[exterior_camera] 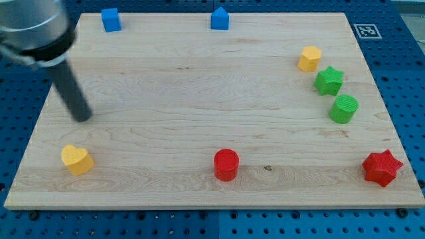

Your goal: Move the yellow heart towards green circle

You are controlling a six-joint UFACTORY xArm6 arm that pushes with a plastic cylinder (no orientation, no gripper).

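Yellow heart-shaped block [77,159] being seen flat, lobes up, at wooden board's [199,86] bottom-left, far from green circle block [344,109] at right. Rod being held upright; my tip [82,118] just above heart, apart, nothing being touched.

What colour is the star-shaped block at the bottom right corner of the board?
Red star, seen clearly in the camera view.

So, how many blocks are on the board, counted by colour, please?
Blue: 2, a blue cube and a blue house shape
Yellow: 2, a yellow heart and a yellow hexagon
Green: 2, a green star and a green circle
Red: 2, a red cylinder and a red star
Total: 8
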